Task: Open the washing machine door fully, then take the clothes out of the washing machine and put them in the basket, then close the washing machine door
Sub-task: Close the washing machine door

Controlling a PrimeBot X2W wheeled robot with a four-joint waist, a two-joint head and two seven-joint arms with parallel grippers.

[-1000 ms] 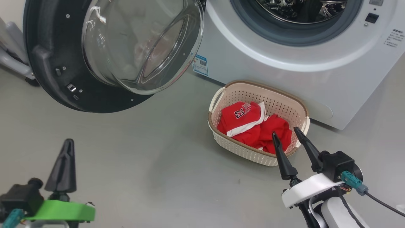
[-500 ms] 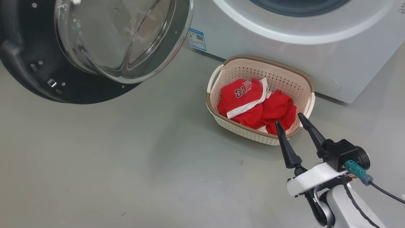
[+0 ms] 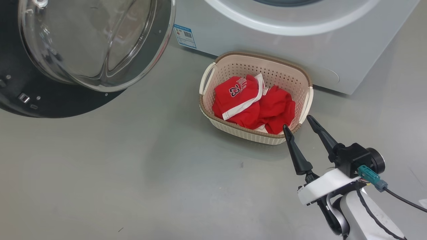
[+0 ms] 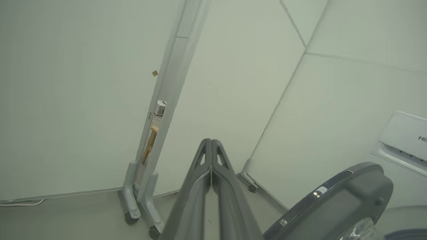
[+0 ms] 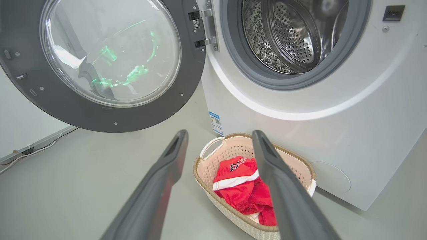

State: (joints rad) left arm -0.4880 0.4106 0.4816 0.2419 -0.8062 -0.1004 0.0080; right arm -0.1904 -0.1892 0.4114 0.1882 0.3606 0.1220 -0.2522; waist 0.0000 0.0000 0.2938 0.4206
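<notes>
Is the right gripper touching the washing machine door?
Apart. The head view shows the right gripper by the basket, with bare floor between it and the washing machine door.

Black "23" on the red clothes (image 3: 238, 90), just ahead of the right end effector (image 3: 296, 121); "His" on the washing machine (image 4: 403, 133).

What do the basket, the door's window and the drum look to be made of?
The basket: matte cream moulded plastic, by its regular punched holes; its brown rim looks woven but is probably moulded too. The washing machine door's window: clear glossy glass, by its reflections. The drum: shiny perforated steel, likely stainless.
</notes>
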